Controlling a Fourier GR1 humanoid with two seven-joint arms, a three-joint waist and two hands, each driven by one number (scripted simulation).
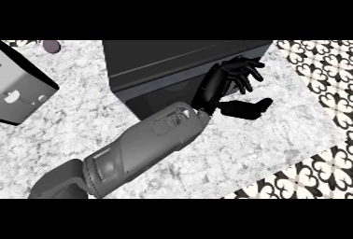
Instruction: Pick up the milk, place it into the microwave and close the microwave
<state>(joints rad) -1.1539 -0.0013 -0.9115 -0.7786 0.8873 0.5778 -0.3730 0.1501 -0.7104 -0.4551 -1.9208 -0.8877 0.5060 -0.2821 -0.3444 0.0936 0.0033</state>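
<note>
Grey forearm [148, 142], open robot hand [231, 81] against microwave [165, 60], speckled counter [228, 149]

Bench [76, 140]: pale grey-white speckled stone top, filling most of the view. Patterned surface [324, 79]: black-and-white ornamental motif, along the right edge and the lower right corner (whether floor or wall cannot be told). Grey box [21, 91]: left edge, with small pale openings on its face. Light: even, soft shadows.

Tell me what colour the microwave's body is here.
Dark, near-black charcoal; the microwave shows only in the head view, behind the open hand.
</note>
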